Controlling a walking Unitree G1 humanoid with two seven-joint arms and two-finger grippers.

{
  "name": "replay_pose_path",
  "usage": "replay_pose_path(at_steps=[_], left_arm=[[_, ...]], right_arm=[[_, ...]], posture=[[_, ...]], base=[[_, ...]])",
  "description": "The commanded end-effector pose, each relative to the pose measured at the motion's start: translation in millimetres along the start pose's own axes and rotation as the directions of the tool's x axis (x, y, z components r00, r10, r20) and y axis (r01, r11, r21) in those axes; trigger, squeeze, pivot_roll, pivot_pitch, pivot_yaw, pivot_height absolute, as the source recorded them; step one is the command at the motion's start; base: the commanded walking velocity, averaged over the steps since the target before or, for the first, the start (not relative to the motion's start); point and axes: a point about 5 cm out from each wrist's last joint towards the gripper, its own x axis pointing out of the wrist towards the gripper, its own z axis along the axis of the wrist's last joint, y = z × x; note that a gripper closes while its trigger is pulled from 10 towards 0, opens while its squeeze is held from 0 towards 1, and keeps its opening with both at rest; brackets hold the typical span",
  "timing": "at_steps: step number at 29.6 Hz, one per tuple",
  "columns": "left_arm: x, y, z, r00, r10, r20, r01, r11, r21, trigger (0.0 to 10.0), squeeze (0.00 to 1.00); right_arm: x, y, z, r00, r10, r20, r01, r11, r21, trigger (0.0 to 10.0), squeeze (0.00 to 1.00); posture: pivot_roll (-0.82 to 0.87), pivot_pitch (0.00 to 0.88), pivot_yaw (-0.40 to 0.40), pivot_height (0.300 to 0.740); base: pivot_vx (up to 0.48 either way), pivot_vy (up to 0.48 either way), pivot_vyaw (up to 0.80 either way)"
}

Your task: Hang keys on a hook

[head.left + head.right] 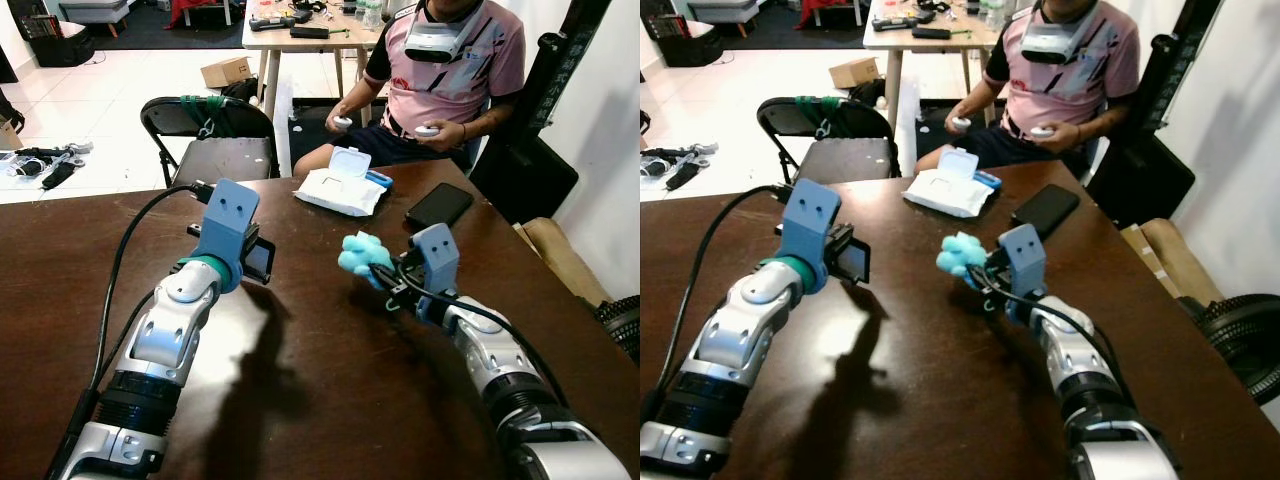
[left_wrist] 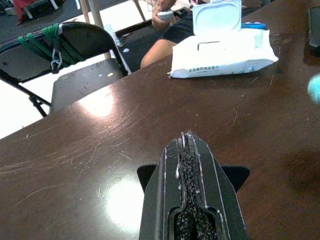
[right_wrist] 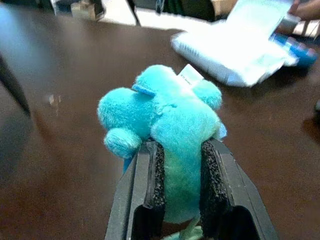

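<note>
- While our right gripper [image 3: 182, 197] hangs just above the dark wooden table [image 1: 300, 400], its two black fingers are clamped on a turquoise plush toy [image 1: 362, 256], whose fuzzy body bulges out between the pads [image 3: 159, 175] and carries a small white tag on top.
- We can make out no keys and no hook; the plush toy is the one thing we hold, lifted over the table's middle, toward our right.
- Our left gripper [image 2: 187, 150] is raised over the table on the left, its fingers pressed flat together with nothing between them.
- Beyond the toy lies a white pack of wet wipes [image 1: 341, 188] with its lid flipped open, near the table's far edge.
- Right of the pack, a black phone [image 1: 440, 204] lies flat.
- Behind the table sits a person [image 1: 440, 80] in a pink shirt, a controller in each hand.
- At far left, beyond the table, stands a black folding chair [image 1: 215, 140].
</note>
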Motion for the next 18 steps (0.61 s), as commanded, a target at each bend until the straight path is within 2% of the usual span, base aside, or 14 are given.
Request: replay_pose_path(at_steps=[1, 4, 8, 10, 11, 13, 14, 15, 18], left_arm=[[-3.9, 4.6, 0.6, 1.000, 0.017, 0.000, -0.017, 1.000, -0.007, 10.0, 0.00], [-6.3, 6.4, 3.7, 1.000, 0.025, 0.012, -0.025, 1.000, -0.009, 10.0, 0.00], [-7.3, 7.0, 4.8, 0.999, 0.029, 0.017, -0.029, 1.000, -0.010, 10.0, 0.00], [-10.0, 7.3, 8.9, 0.999, 0.039, 0.038, -0.039, 0.999, -0.014, 10.0, 0.00], [-10.0, 7.3, 8.9, 0.999, 0.039, 0.038, -0.039, 0.999, -0.014, 10.0, 0.00], [-17.6, 7.4, 22.1, 0.988, 0.077, 0.137, -0.072, 0.996, -0.044, 10.0, 0.00], [-17.6, 7.4, 22.1, 0.988, 0.077, 0.137, -0.072, 0.996, -0.044, 10.0, 0.00], [-23.5, 4.8, 27.7, 0.977, 0.084, 0.197, -0.080, 0.996, -0.028, 10.0, 0.00], [-32.4, -2.2, 30.7, 0.966, 0.074, 0.246, -0.071, 0.997, -0.023, 10.0, 0.00]], right_arm=[[-1.4, 1.3, 2.5, 0.999, -0.014, 0.051, 0.013, 1.000, 0.026, 0.0, 0.00], [1.2, 4.0, 12.9, 0.994, -0.015, 0.111, 0.011, 0.999, 0.039, 0.0, 0.00], [2.2, 5.2, 17.3, 0.991, -0.015, 0.137, 0.009, 0.999, 0.046, 0.0, 0.00], [4.0, 8.5, 27.8, 0.979, -0.010, 0.202, -0.007, 0.997, 0.083, 0.0, 0.00], [4.0, 8.5, 27.8, 0.979, -0.010, 0.202, -0.007, 0.997, 0.083, 0.0, 0.00], [3.0, 13.7, 43.2, 0.952, -0.005, 0.305, -0.041, 0.988, 0.146, 0.0, 0.00], [3.0, 13.7, 43.2, 0.952, -0.005, 0.305, -0.041, 0.988, 0.146, 0.0, 0.00], [0.2, 14.6, 47.9, 0.937, -0.028, 0.349, -0.034, 0.985, 0.171, 10.0, 0.00], [-8.3, 12.5, 47.3, 0.916, -0.112, 0.384, 0.038, 0.980, 0.194, 10.0, 0.00]], posture=[[0.09, 0.105, 0.085, 0.740], [0.08, 0.097, 0.083, 0.740], [0.08, 0.095, 0.083, 0.740], [0.08, 0.092, 0.081, 0.740], [0.08, 0.092, 0.081, 0.740], [0.07, 0.085, 0.080, 0.740], [0.07, 0.085, 0.080, 0.740], [0.07, 0.082, 0.080, 0.740], [0.07, 0.078, 0.077, 0.740]], base=[[0.000, 0.000, 0.00], [0.000, 0.000, 0.00], [0.000, 0.000, 0.00], [0.000, 0.000, 0.00], [0.000, 0.000, 0.00], [0.000, 0.000, 0.00], [0.000, 0.000, 0.00], [0.000, 0.000, 0.00], [0.000, 0.000, 0.00]])
